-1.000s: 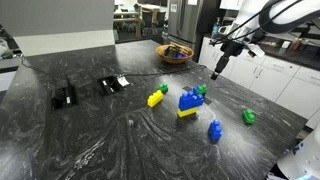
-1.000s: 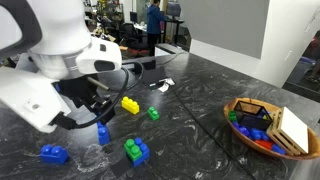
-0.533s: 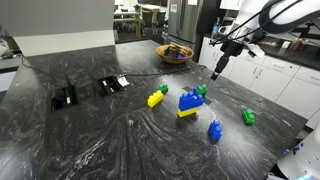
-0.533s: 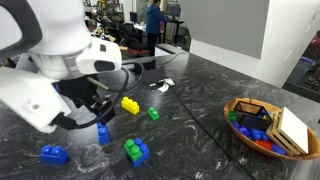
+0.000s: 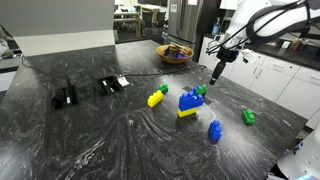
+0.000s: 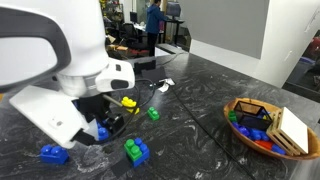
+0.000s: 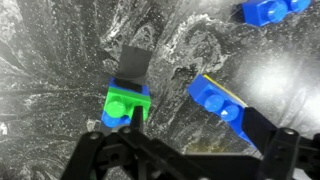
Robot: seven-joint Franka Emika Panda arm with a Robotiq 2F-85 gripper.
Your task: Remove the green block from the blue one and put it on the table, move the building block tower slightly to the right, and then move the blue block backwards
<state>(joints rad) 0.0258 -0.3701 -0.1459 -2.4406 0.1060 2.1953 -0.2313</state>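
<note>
On the dark veined stone countertop [image 5: 110, 140], a lone blue studded plastic block [image 5: 214, 130] stands nearest in an exterior view. Just behind it is the building block tower [image 5: 186, 108], whose chunky royal-blue upper block [image 5: 188, 99] has the small bright green studded block [image 5: 201, 91] just beyond it. The robot's black gripper [image 5: 216, 72] hangs above and just beyond, fingers spread wide, holding and touching nothing. Well behind it sits a round brown bowl [image 5: 175, 52]
</note>
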